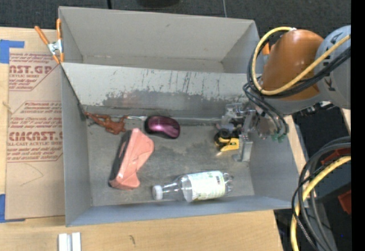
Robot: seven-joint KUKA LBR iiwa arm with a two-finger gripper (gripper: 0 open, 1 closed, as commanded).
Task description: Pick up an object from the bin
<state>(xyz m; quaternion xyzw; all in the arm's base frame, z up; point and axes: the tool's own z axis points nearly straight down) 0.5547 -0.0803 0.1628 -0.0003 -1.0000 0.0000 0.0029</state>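
The claw [244, 140] hangs low over the right part of the bin [154, 39], close to its floor. Whether it is spread or pressed together cannot be told from this angle, and nothing can be seen pinched in it. Just to its left lies a small yellow and black piece [227, 142], the thing nearest to it and the likely pick.

The piece looks like hard plastic: light, stiff and not likely to break. It is small and blocky, though, so it could skid on the metal floor or pop out if caught by a corner. The soundest hold is probably across its narrow middle, low down, on two opposite flat sides.

The other things lie well apart to the left. A purple mouse [162, 126] sits by the far wall, and a stiff pink and black object lies near it. A clear bottle [194, 186] lies on its side along the near wall. The bottle looks slick and apt to roll, and the pink object would not sag.
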